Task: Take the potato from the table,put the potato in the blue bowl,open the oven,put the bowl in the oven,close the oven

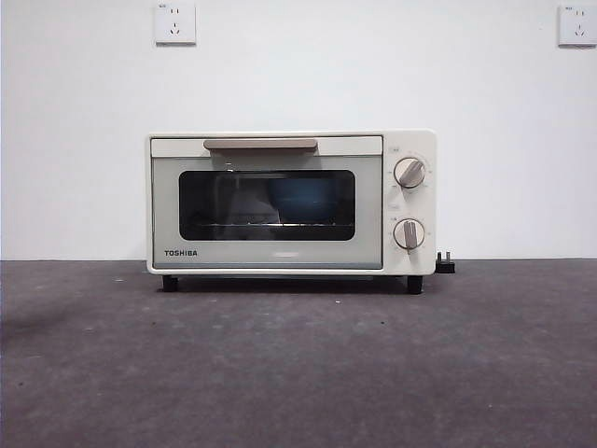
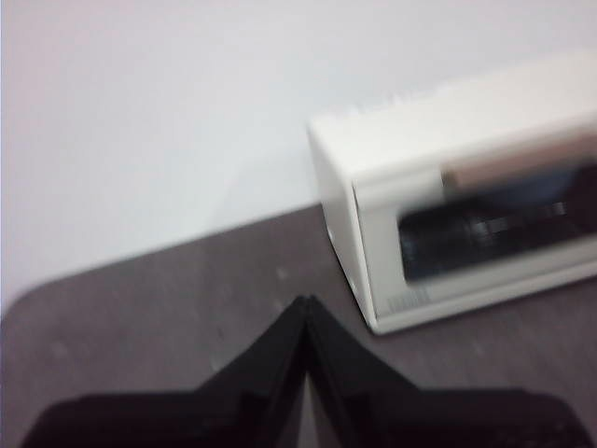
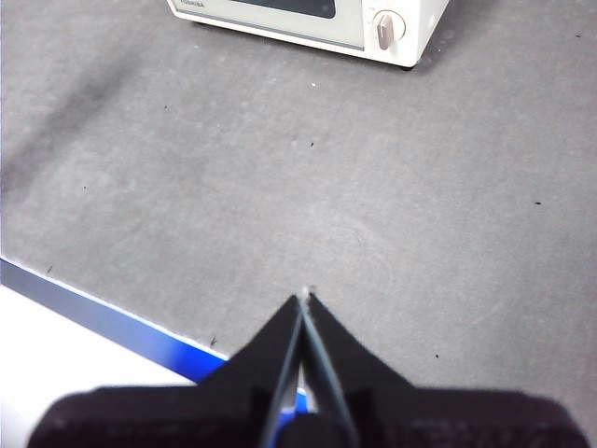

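Observation:
The cream-white oven [image 1: 291, 203] stands at the back of the dark grey table [image 1: 298, 364] with its glass door closed and the beige handle [image 1: 260, 144] up. Through the glass the blue bowl [image 1: 305, 199] shows on the rack inside. The potato is not visible in any view. My left gripper [image 2: 306, 303] is shut and empty, raised off to the side of the oven [image 2: 466, 187] near its handle end. My right gripper [image 3: 304, 299] is shut and empty, hanging over bare table well in front of the oven [image 3: 317, 21].
Two knobs [image 1: 409, 173] sit on the oven's right panel. A black plug [image 1: 445, 264] lies by its right foot. The table's front edge carries a blue strip [image 3: 112, 317]. Two wall sockets [image 1: 175, 22] are high on the white wall.

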### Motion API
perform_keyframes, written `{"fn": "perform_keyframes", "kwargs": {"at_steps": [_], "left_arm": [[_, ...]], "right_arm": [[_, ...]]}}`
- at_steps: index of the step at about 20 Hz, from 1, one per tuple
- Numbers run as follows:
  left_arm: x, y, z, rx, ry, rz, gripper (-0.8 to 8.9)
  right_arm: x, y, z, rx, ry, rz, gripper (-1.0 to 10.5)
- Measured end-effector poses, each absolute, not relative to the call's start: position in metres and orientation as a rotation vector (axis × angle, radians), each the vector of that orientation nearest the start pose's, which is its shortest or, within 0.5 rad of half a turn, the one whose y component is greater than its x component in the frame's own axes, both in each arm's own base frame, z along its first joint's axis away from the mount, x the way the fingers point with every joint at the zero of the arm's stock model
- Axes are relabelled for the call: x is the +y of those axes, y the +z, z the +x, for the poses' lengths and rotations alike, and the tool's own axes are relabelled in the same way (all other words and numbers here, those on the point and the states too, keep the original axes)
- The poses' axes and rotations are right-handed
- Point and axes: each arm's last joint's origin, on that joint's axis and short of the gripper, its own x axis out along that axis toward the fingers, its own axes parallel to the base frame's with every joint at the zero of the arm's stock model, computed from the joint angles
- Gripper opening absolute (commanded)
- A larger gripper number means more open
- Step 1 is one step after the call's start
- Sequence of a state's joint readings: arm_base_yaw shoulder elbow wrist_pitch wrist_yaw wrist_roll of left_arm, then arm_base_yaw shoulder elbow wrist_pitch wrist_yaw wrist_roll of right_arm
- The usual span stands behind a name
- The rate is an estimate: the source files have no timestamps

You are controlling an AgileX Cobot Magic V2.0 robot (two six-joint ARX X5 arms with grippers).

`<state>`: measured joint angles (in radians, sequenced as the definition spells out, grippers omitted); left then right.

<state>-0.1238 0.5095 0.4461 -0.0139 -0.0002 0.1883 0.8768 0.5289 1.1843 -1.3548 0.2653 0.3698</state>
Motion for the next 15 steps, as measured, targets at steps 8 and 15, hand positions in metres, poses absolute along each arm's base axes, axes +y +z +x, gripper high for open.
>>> {"fn": "perform_keyframes", "kwargs": {"at_steps": [8, 15], "left_arm": [[-0.005, 0.171, 0.103, 0.067, -0.055, 0.112, -0.04], [0.003, 0.152, 0.096, 0.170, 0.020, 0.037, -0.04]], "right_arm": [[0.013, 0.372, 0.021, 0.691, 0.463, -0.036, 0.0], [0.013, 0.372, 0.021, 0.691, 0.463, -0.036, 0.0]]}}
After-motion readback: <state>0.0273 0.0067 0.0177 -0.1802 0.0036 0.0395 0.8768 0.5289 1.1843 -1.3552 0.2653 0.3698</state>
